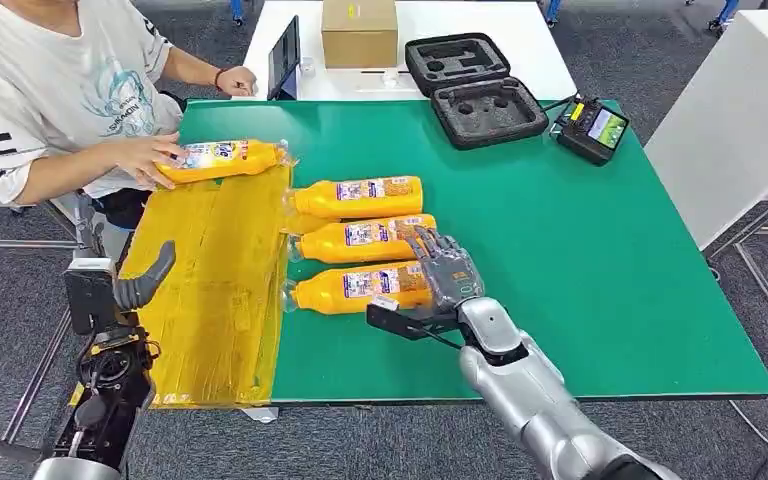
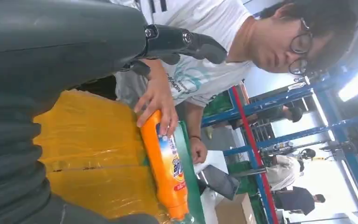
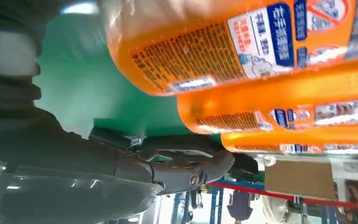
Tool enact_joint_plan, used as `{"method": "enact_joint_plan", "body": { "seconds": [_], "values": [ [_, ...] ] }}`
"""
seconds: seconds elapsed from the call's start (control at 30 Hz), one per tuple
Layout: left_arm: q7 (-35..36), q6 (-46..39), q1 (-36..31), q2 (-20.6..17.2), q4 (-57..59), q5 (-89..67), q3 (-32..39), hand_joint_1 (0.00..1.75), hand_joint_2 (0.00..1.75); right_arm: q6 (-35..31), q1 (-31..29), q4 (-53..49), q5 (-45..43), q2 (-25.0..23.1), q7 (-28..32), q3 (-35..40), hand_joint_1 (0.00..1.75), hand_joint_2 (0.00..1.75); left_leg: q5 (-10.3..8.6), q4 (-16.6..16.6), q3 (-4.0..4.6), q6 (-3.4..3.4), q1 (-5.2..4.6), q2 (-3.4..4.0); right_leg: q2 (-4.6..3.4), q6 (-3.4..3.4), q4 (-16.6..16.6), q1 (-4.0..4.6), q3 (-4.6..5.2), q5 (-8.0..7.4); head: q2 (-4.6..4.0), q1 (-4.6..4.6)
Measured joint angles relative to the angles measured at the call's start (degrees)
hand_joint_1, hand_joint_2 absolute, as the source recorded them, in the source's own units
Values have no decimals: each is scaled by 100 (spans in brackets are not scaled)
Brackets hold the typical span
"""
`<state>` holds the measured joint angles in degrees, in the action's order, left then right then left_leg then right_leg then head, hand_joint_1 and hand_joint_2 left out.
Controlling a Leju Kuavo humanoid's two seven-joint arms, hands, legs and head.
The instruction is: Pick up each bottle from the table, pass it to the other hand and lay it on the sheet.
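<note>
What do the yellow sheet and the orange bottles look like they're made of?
Yellow sheet: likely thin plastic film, glossy, with wrinkles and taped seams. Orange bottles, such as the one by the right hand: apparently smooth plastic with shiny printed labels and clear caps; the contents can't be told.

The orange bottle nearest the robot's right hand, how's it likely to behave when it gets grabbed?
The nearest orange bottle lies on its side on the green mat, so a nudge could probably roll it. It looks full, so likely heavy for its size. The glossy label seen in the right wrist view may be slippery under the right hand.
</note>
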<state>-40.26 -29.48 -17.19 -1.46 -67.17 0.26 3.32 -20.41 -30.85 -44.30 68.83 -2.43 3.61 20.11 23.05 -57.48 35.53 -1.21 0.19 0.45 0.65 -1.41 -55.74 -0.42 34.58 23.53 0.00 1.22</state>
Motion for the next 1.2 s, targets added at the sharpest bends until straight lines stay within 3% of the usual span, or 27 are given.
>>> {"method": "enact_joint_plan", "body": {
  "seconds": [0.73,0.83,0.87,0.9,0.93,1.07,1.2],
  "values": [
    [0,-79,-91,131,41,-72,2,0,175,439,-478,990,-424,-361,564,44,0,175,-1,0,1,0,0,0,-1,0,0,0,3,-1,0,2],
    [2,-42,-100,133,85,-52,4,0,175,542,-501,1073,-457,-422,625,72,45,175,-1,-1,1,0,0,0,0,0,0,0,3,-1,0,0],
    [0,-31,-106,135,105,-41,4,0,175,570,-505,1099,-465,-439,647,83,70,175,-1,0,1,0,0,0,0,0,0,0,3,-1,0,0],
    [2,-17,-115,138,122,-11,7,0,175,633,-511,1129,-492,-457,677,100,79,175,-1,0,1,0,0,0,-1,0,0,0,3,-1,0,0],
    [2,7,-129,142,140,2,9,0,175,691,-516,1165,-518,-472,695,114,119,175,0,-1,1,0,0,0,-1,0,0,0,3,-1,0,0],
    [2,52,-178,149,232,72,22,0,175,893,-571,1289,-594,-522,754,155,134,175,0,-1,1,0,-1,0,-1,0,0,0,3,-1,0,2],
    [2,94,-198,153,304,111,26,0,175,1084,-681,1425,-656,-538,754,201,134,175,0,-1,-1,0,-1,1,-1,0,0,0,2,-1,0,0]
  ]
}}
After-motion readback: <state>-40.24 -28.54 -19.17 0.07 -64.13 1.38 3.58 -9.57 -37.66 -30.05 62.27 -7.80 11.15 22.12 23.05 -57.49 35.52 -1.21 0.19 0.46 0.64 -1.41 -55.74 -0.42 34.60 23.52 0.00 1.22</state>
